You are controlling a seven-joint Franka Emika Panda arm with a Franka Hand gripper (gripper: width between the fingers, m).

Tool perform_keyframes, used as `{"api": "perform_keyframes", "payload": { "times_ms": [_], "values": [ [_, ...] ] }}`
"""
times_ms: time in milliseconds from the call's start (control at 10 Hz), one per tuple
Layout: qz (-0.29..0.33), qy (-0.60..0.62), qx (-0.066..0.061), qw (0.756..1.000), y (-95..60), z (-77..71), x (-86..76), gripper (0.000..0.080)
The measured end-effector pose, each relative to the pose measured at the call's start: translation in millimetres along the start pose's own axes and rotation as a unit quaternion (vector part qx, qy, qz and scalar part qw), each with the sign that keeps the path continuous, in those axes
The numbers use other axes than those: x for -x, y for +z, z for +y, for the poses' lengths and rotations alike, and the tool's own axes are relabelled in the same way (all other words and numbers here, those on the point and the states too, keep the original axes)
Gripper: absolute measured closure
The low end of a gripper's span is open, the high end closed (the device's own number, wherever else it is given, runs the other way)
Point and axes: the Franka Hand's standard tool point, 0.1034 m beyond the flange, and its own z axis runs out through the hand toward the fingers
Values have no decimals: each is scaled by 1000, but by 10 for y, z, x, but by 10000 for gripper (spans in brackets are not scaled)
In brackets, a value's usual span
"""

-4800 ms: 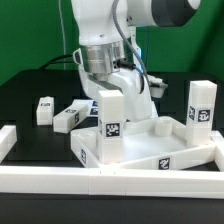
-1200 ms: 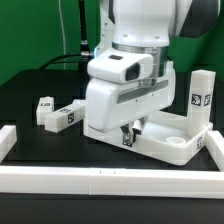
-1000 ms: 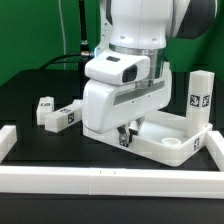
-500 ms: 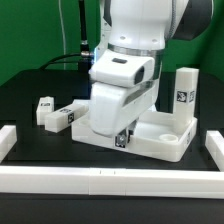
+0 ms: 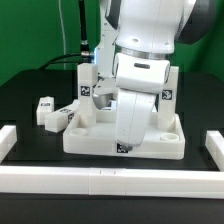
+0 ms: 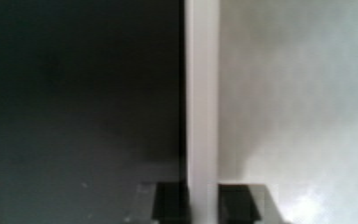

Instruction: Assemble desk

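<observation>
Clamped on the thin rim of the tabletop (image 5: 88, 141) directly beneath it (two legs (image 5: 88, 84) stand upright either side), the gripper (image 5: 122, 142) may slip, skewing the tabletop or toppling them.

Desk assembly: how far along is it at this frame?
Looks about half done: two white block legs stand upright in the white plastic tray-like tabletop; whether seated is unclear. In hand: the gripper is shut on the tabletop's front rim. Left: two loose white block legs lie on the black table beside it.
</observation>
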Motion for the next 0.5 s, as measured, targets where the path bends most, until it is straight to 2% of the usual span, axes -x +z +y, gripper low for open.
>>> {"api": "perform_keyframes", "payload": {
  "times_ms": [200, 400, 500],
  "values": [
    [-4, 1, -1, 1000, -2, 17, -19, 737],
    [-7, -10, -5, 1000, -55, 204, -260, 737],
    [-5, -16, 1, 1000, -76, 360, -344, 737]
  ]
}}
